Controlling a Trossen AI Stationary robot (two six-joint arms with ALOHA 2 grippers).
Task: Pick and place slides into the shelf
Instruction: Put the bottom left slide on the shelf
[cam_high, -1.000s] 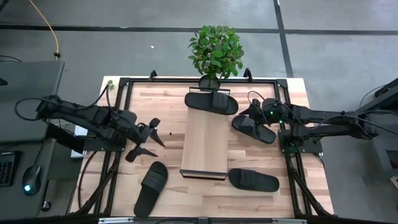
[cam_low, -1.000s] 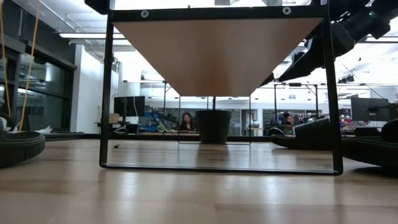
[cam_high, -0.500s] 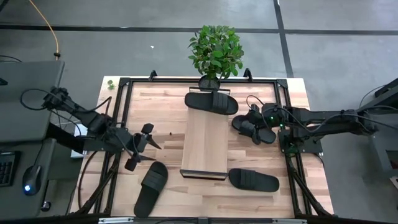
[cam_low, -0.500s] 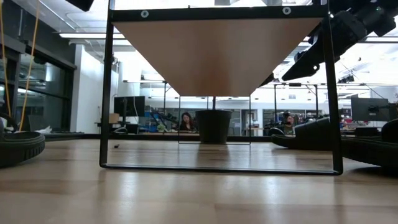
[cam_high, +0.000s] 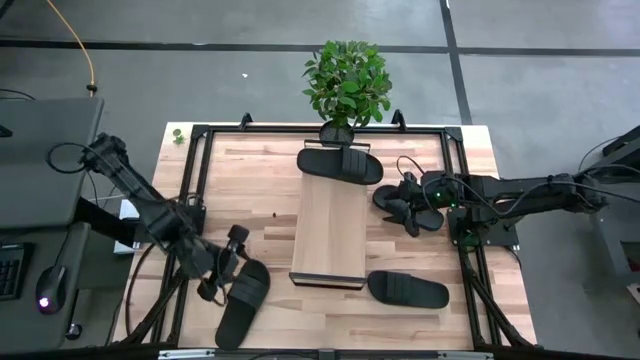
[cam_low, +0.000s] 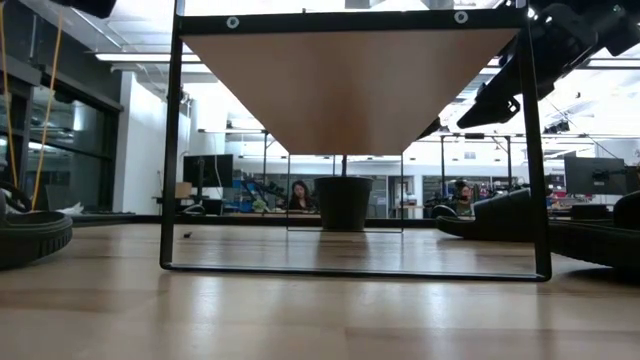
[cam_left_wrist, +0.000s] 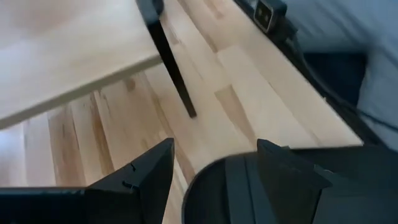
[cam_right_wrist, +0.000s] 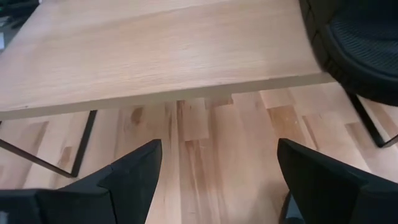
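Observation:
The shelf (cam_high: 327, 235) is a pale board on a thin black frame, standing mid-table. One black slide (cam_high: 340, 163) lies across its far end. Three others rest sole-down on the tabletop: near left (cam_high: 243, 300), near right (cam_high: 407, 290), and right of the shelf (cam_high: 428, 213). My left gripper (cam_high: 226, 268) is open and tilted down over the far end of the near-left slide (cam_left_wrist: 261, 193), one finger beyond that end, the other above the strap. I see no touch. My right gripper (cam_high: 401, 207) is open above the slide right of the shelf, facing the shelf board (cam_right_wrist: 155, 56).
A potted plant (cam_high: 346, 85) stands at the table's far edge behind the shelf. A black frame rail (cam_high: 195, 170) runs along each side of the table. In the low view the shelf's black legs (cam_low: 172, 150) stand on the tabletop, with bare wood beneath the board.
My left gripper has swung toward the table's near edge and come down, turning as it went, from left of the shelf to over the near-left slide. My right gripper has shifted a little toward the near edge above its slide. No slide has moved.

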